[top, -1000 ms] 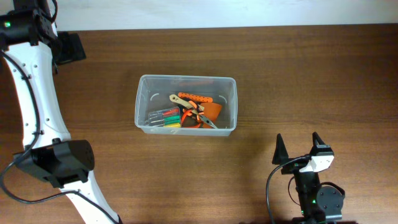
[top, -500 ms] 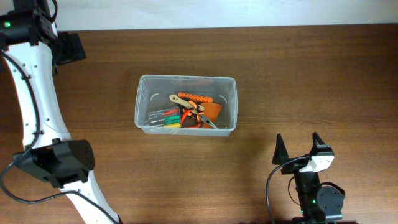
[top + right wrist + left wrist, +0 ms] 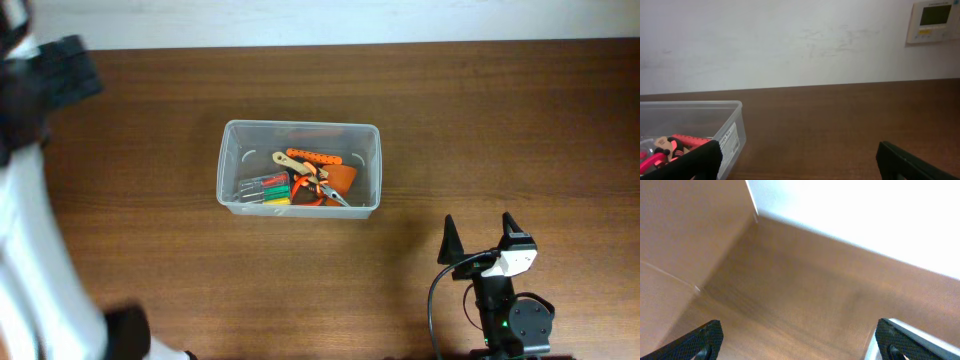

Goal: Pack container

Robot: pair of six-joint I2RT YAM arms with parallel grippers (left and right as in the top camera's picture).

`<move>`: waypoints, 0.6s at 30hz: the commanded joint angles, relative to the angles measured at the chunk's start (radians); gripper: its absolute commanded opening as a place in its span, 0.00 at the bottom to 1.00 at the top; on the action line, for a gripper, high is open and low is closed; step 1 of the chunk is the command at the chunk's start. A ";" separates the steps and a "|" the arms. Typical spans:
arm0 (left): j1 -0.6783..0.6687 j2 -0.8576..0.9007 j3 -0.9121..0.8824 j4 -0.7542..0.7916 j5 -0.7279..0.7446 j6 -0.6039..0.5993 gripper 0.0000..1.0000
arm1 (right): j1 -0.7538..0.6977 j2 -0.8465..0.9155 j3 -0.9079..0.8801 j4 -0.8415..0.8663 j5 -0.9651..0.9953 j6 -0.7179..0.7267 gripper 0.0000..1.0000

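I count one container (image 3: 231, 150), near the middle of the table (image 3: 500, 110), a little to the left. It stands upright and open on top, and both arms are well apart from it.

Inside I can count one clear pack of coloured screwdrivers (image 3: 263, 188) at the left. To its right lies one long orange tool (image 3: 318, 157) near the far wall, then a tangle of orange pliers (image 3: 314, 190). How many pieces are in that tangle I cannot tell.

There are two grippers. The right gripper (image 3: 479, 232) is at the near edge of the table, its two fingers spread apart and holding nothing. The left gripper (image 3: 797, 330) is also released. In its own wrist view the two black fingers sit at the bottom corners with blurred brown surface and a corner of the container's pale rim between them.

The overhead view shows the left arm (image 3: 25, 230) only as a white smear along the left edge. Only the right wrist view shows the container from the side, its wall at the lower left, and one wall panel (image 3: 932, 21) at the upper right.
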 commanded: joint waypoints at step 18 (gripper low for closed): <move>-0.011 -0.978 -1.063 0.517 0.031 -0.010 0.99 | -0.007 -0.011 -0.005 0.006 0.012 0.011 0.99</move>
